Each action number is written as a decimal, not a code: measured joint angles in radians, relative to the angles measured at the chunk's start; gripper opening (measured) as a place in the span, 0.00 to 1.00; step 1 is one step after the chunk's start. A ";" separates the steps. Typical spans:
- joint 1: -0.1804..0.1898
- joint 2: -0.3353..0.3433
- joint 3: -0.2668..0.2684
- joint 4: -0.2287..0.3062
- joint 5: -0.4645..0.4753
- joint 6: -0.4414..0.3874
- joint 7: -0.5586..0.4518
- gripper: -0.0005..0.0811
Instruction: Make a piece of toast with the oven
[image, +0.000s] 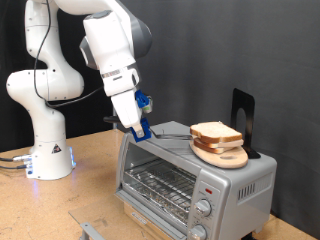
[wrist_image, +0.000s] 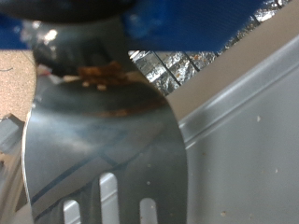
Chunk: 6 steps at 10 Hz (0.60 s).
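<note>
The silver toaster oven (image: 190, 185) stands on the wooden table at the exterior view's lower right, its glass door open and the wire rack showing inside. Two slices of toast (image: 214, 132) lie stacked on a round wooden plate (image: 222, 154) on the oven's roof. My gripper (image: 140, 125), with blue fingers, hangs over the oven's left top corner. It is shut on the handle of a metal spatula (image: 170, 136) whose blade reaches towards the plate. In the wrist view the slotted spatula blade (wrist_image: 103, 140) fills the frame, with the oven's grey top (wrist_image: 252, 140) beside it.
Two round knobs (image: 203, 208) sit on the oven's front right. A black upright stand (image: 243, 115) is behind the plate. The arm's white base (image: 45, 160) stands at the exterior view's left. The oven door's handle shows at the exterior view's bottom edge.
</note>
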 joint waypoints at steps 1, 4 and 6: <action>0.000 0.005 0.003 0.005 0.001 0.000 0.001 0.49; 0.000 0.008 0.009 0.018 0.022 -0.001 0.001 0.49; 0.000 0.008 0.010 0.028 0.034 -0.010 0.001 0.49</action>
